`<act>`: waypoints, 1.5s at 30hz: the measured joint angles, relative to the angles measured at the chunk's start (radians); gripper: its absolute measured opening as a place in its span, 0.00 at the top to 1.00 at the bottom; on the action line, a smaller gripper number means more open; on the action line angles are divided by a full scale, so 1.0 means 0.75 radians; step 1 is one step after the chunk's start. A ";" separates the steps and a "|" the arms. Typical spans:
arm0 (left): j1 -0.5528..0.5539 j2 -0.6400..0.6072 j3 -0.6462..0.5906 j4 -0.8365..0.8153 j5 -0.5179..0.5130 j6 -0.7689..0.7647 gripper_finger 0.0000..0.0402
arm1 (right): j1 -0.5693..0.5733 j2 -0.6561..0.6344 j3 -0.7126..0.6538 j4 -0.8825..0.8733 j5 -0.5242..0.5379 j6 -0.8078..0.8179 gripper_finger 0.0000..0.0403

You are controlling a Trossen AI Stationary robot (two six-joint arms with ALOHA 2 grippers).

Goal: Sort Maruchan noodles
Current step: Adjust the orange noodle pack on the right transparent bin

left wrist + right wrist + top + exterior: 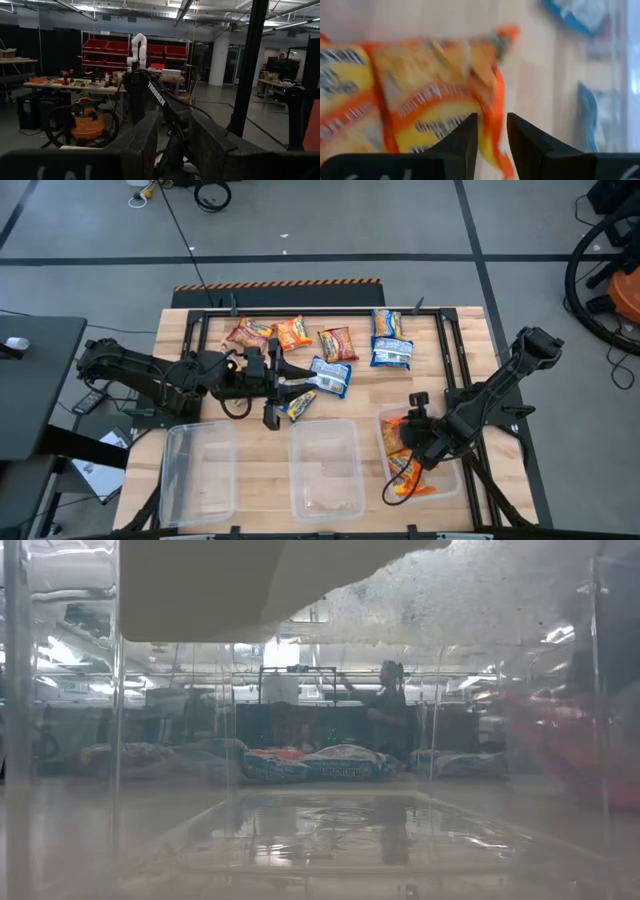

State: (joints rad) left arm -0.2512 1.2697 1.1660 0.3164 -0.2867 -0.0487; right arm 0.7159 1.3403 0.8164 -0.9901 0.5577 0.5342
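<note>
Several Maruchan noodle packets lie flat on the wooden table's far half: dark red (248, 332), orange (292, 332) (338, 343), blue-and-white (391, 338) (330, 375) and a blue-yellow one (300, 405). Orange packets (405, 475) lie in the right clear bin (445, 480). My right gripper (410, 448) hangs open over that bin, pointing steeply down, its fingers just over an orange packet (420, 105); whether they touch it I cannot tell. My left gripper (283, 388) waits high above the table's middle, open (174, 120) with nothing between its fingers.
Two more clear bins stand along the near edge, at the left (200, 470) and in the middle (325, 465). A black frame (300, 312) runs round the table's far part. The low view looks through a bin wall at the far packets (310, 765).
</note>
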 joint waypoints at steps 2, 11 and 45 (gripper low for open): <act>0.000 0.000 0.000 -0.001 0.000 0.000 0.71 | 0.005 -0.005 0.002 -0.069 -0.005 0.086 0.73; 0.000 0.000 0.000 -0.010 0.000 0.000 0.71 | -0.030 -0.007 -0.073 0.049 -0.181 0.104 0.73; -0.015 0.000 0.000 -0.023 0.000 -0.002 0.71 | 0.243 0.087 0.092 -0.199 -0.183 0.340 0.96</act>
State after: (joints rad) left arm -0.2623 1.2697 1.1660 0.2989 -0.2867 -0.0502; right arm 0.8981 1.4056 0.8851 -1.1393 0.4205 0.7889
